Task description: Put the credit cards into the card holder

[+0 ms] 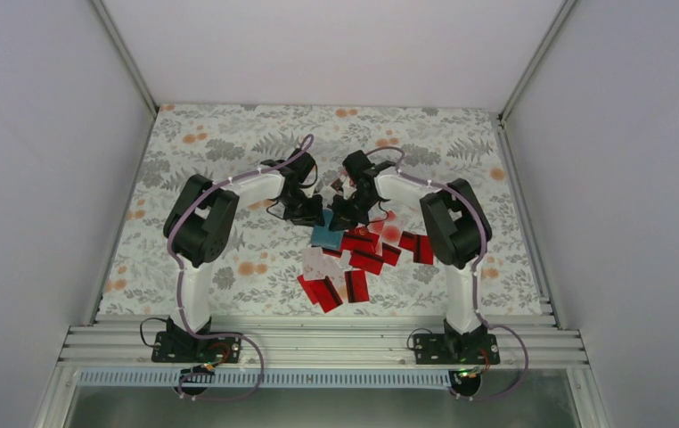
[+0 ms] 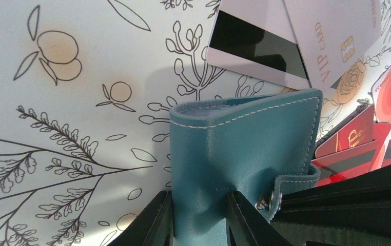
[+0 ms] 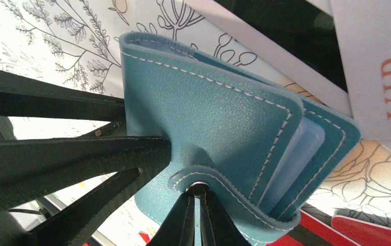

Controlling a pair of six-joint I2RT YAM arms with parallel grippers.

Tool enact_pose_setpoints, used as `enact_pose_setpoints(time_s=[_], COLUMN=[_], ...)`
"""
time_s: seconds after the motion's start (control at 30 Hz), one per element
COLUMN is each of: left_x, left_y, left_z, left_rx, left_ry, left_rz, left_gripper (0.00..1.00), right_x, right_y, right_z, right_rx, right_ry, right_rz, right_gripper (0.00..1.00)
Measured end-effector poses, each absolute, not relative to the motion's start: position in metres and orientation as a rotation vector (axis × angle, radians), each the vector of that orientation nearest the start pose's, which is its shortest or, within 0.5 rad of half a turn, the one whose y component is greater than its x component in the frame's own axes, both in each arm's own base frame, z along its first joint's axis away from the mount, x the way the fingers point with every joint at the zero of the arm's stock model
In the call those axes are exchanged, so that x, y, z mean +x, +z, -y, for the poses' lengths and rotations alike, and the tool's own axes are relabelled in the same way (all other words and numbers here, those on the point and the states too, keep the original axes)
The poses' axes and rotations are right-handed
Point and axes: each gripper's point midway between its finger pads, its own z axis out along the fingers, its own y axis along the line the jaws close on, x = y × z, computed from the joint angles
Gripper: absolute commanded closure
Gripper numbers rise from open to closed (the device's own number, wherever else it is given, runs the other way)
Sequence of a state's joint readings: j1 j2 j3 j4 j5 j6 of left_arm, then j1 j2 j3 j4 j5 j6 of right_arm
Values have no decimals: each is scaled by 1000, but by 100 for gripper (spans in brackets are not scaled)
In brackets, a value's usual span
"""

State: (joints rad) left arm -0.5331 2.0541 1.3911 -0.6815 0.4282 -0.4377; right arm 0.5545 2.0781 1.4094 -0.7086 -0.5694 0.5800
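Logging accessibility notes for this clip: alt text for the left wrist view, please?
The left gripper pinches the teal card holder; pale and red credit cards lie beyond it on the floral-print table.

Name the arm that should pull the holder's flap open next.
Right. The right gripper pinches the snap tab of the holder, while the left gripper clamps the holder's body, so the left likely serves better as the anchor.

Top cam high, rear, looks down; wrist cams v. close, share card holder (image 2: 245, 148).
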Motion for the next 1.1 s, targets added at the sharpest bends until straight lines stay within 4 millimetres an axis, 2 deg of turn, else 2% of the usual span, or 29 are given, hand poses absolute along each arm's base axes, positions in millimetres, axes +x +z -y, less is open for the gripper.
enact_pose_setpoints(time_s=[0.7, 0.9, 1.1], left_x=[328, 328, 327], left_y=[19, 20, 20], left_z=[278, 279, 280], left_rx=[233, 245, 258], left_ry=[-753, -732, -718], left_rz=[-3017, -3000, -2988], left_gripper=[74, 74, 74], right_x=[305, 304, 303], right_y=[20, 19, 17], right_z=[-300, -301, -302], right_rx=[42, 158, 343], right_ry=[800, 787, 695], right_rz=[-3351, -3443, -3568], right_gripper=[96, 96, 96])
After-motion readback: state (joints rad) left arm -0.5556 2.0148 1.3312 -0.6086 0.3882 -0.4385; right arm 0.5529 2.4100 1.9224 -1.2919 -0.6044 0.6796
